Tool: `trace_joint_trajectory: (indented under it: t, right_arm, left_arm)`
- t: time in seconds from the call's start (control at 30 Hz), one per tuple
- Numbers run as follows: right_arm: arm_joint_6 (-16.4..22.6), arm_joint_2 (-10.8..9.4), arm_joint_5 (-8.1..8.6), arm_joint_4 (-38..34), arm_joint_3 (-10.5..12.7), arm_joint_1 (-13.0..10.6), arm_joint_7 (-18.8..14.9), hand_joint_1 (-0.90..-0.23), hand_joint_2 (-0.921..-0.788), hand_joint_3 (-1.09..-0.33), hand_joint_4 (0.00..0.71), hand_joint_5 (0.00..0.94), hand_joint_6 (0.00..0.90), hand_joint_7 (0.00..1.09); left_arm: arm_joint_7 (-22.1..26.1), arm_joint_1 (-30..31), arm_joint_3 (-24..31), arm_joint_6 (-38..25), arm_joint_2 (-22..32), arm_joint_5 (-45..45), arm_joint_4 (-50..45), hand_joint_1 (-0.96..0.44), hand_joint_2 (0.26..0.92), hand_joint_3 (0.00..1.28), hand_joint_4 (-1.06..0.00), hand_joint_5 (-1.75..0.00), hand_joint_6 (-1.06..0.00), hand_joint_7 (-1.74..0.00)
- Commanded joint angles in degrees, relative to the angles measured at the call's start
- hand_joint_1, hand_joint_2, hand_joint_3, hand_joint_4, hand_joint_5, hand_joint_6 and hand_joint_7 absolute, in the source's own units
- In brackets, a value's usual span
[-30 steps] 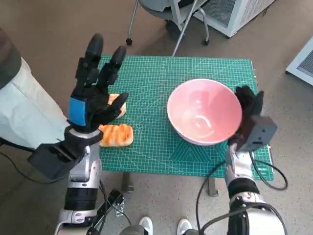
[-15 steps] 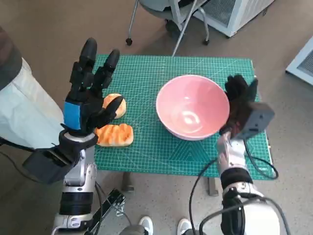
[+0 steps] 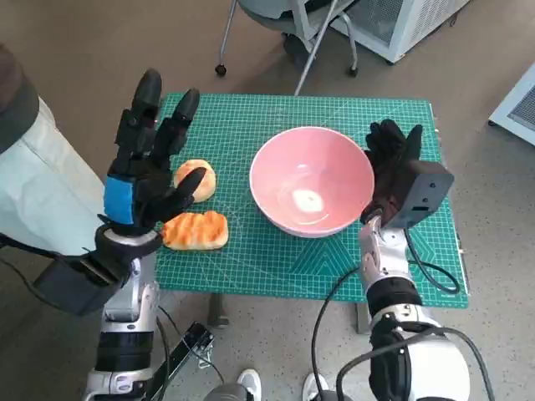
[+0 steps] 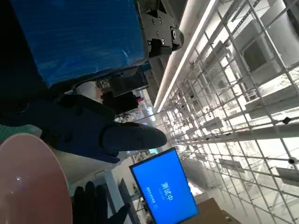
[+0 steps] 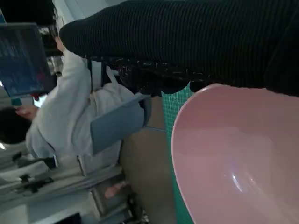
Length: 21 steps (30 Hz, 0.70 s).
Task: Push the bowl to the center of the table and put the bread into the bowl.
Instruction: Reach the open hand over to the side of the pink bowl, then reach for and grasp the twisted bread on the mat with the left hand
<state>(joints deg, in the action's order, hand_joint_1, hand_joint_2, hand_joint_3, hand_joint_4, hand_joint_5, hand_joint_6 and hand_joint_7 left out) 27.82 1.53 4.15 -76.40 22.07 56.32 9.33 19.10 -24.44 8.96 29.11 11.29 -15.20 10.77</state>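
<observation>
The pink bowl point(image 3: 311, 191) stands empty near the middle of the green mat point(image 3: 251, 267); its inside also fills the right wrist view as the pink bowl point(image 5: 238, 163). My gloved right hand point(image 3: 393, 163) touches the bowl's right rim, fingers apart, holding nothing. Two pieces of bread lie on the mat's left part: a round bun point(image 3: 199, 177) and a ridged loaf point(image 3: 196, 230) in front of it. Raised above them, my left hand point(image 3: 146, 167) has its fingers spread and is empty. In the left wrist view the bowl's rim point(image 4: 28, 182) shows beside the left hand point(image 4: 93, 135).
A chair's legs point(image 3: 309, 42) stand beyond the table's far edge, with a white cabinet point(image 3: 401, 21) behind. A person in pale clothing point(image 5: 79, 116) sits at the table's left side point(image 3: 33, 192). A cable point(image 3: 435, 280) lies by the mat's front right corner.
My right hand has slid the bowl leftward across the mat toward the middle. My left hand stayed raised over the bread, drifting slightly left.
</observation>
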Motion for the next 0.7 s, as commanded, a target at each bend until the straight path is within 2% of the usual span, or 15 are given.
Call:
trace_joint_trajectory:
  t: [0.03, 0.2, 0.33, 0.47, 0.53, 0.7]
  right_arm:
    - [-0.4, 1.2, 0.12, -0.6, 0.3, -0.8, -0.5, -0.47, -0.921, -0.918, 0.276, 0.005, 0.015, 0.82]
    - [1.3, 2.3, 1.96, -0.1, 1.9, -0.4, -2.4, -0.498, -0.921, -0.889, 0.296, 0.014, 0.051, 0.83]
    - [4.2, 3.5, 1.96, 0.6, 1.9, 0.1, -3.1, -0.5, -0.921, -0.872, 0.285, 0.007, 0.046, 0.79]
    - [8.4, 5.0, 1.23, 1.6, 0.9, 0.7, -5.4, -0.509, -0.921, -0.861, 0.267, 0.002, 0.034, 0.75]
    - [11.4, 5.3, 1.95, 2.4, 0.9, 0.8, -8.4, -0.513, -0.921, -0.86, 0.268, 0.003, 0.03, 0.74]
    - [19.5, 4.9, 6.5, 5.9, 1.7, 0.9, -20.5, -0.519, -0.921, -0.825, 0.314, 0.021, 0.069, 0.7]
  left_arm:
    - [0.5, 0.9, 0.5, -0.3, 1.8, 1.3, 0.5, -0.52, 0.921, 0.31, -0.32, 0.0, -0.13, -0.1]
    - [2.2, 1.9, 0.3, -1.1, 4.8, 3.0, 1.1, -0.52, 0.921, 0.31, -0.32, 0.0, -0.15, -0.1]
    - [5.0, 2.9, -0.2, -3.8, 10.9, 6.8, 0.2, -0.52, 0.921, 0.31, -0.32, 0.0, -0.16, -0.11]
    - [6.2, 3.5, -1.0, -7.7, 16.6, 12.6, -2.0, -0.53, 0.921, 0.31, -0.32, 0.0, -0.18, -0.11]
    - [6.4, 3.5, -1.7, -9.7, 18.9, 15.5, -3.2, -0.53, 0.921, 0.3, -0.32, 0.0, -0.2, -0.12]
    - [8.1, 2.6, -3.7, -14.0, 23.0, 19.9, -4.8, -0.51, 0.921, 0.24, -0.32, 0.0, -0.25, -0.14]
